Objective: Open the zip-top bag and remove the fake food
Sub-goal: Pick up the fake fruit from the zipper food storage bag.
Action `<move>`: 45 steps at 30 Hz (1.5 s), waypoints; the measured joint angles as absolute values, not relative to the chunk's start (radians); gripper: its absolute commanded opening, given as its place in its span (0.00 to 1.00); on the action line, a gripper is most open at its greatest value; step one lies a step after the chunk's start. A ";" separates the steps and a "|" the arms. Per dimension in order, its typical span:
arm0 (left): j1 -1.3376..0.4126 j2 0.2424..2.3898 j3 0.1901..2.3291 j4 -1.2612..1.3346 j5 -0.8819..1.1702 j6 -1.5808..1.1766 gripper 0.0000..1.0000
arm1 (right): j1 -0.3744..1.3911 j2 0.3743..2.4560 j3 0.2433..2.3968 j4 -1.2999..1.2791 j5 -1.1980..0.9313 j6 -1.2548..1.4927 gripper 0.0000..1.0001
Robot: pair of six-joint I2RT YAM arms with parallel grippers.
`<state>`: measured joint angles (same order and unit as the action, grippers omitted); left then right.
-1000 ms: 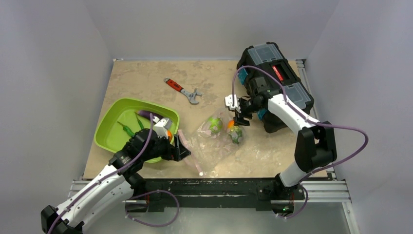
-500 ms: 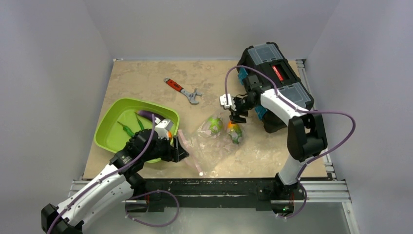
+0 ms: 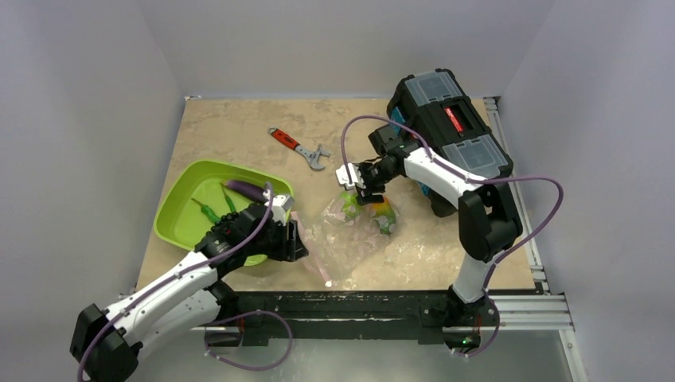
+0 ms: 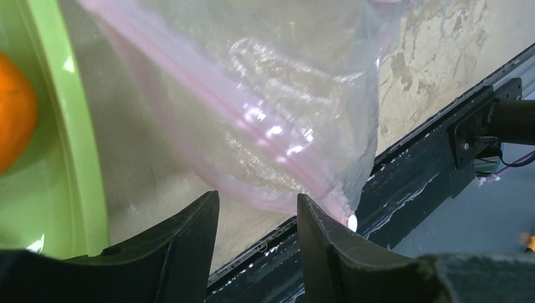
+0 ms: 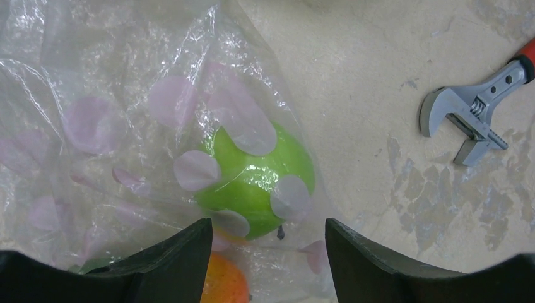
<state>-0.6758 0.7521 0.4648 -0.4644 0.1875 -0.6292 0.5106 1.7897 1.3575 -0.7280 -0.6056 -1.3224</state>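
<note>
Top view: the right claw (image 3: 360, 185) has swung left, away from the toolbox (image 3: 446, 103), and now hangs over the far end of the bag (image 3: 350, 239), above the green fruit (image 3: 350, 205). The left claw (image 3: 296, 243) has stayed beside the tray (image 3: 179, 215), at the bag's pink strip. The bag lies flat on the table (image 3: 231, 127) near its front edge, between both claws. An eggplant (image 3: 245, 189) lies in the tray.

Left wrist view: the jaws stand apart with the pink strip (image 4: 252, 197) just at their tips, not pinched.

Right wrist view: the jaws stand wide and empty. The green fruit and an orange piece (image 5: 221, 284) lie under plastic directly ahead, and the wrench (image 5: 473, 120) lies well apart.

Finding: at least two pieces remain bagged. Whether the strip is sealed cannot be told. The left claw appears set to nip the mouth edge
</note>
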 measured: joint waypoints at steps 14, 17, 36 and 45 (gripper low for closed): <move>-0.782 1.033 0.541 -0.154 0.107 -0.451 0.45 | 0.522 1.864 1.341 -0.719 -0.567 -1.393 0.15; -0.804 1.036 0.519 -0.065 0.085 -0.412 0.47 | 0.523 1.872 1.338 -0.742 -0.573 -1.416 0.00; -0.828 1.013 0.309 0.276 0.074 -0.293 0.64 | 0.535 1.795 1.338 -0.844 -0.670 -1.439 0.75; -0.828 0.974 0.236 0.407 0.040 -0.265 1.00 | 0.606 1.854 1.370 -0.773 -0.635 -1.382 0.72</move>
<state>-0.8280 0.9737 0.2356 0.4072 0.0399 -0.2653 0.6064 1.8538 1.3705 -0.7734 -0.6350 -1.3815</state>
